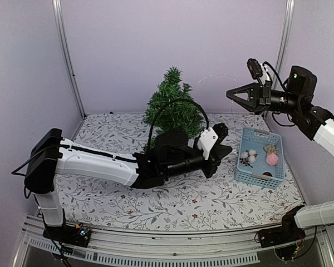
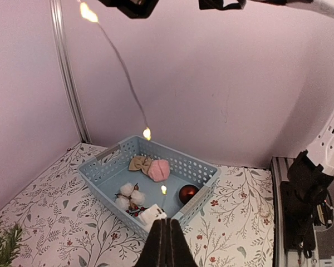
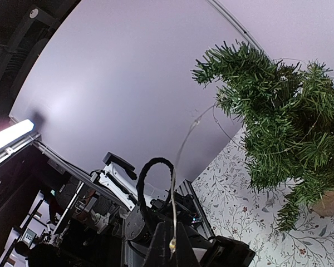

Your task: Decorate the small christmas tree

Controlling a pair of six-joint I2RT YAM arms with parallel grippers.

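Nearest my left wrist camera, at the bottom centre of its frame, my left end effector has its fingers pressed flat together. The light string drops toward them from the upper left, past two lit bulbs. I cannot tell whether the thin wire is actually caught between them. Just beyond sits a small white piece at the near corner of the blue basket, which holds cotton bolls, a tan bow, a pink pom and a dark red ball. In the right wrist view my right end effector, bottom centre, is pinched on the same string with a bulb right at its fingertips. From there the wire climbs and arcs over to the small christmas tree, which fills the right half of that frame. From above, the tree stands upright at the back middle of the counter, behind my left arm. Fine strands of wire lie across some branches, so I judge the lights only partly on, with a long run hanging loose in the air. I see no ornament on the branches; all four lie in the basket. Winding the rest of the string and hanging the ornaments remain.
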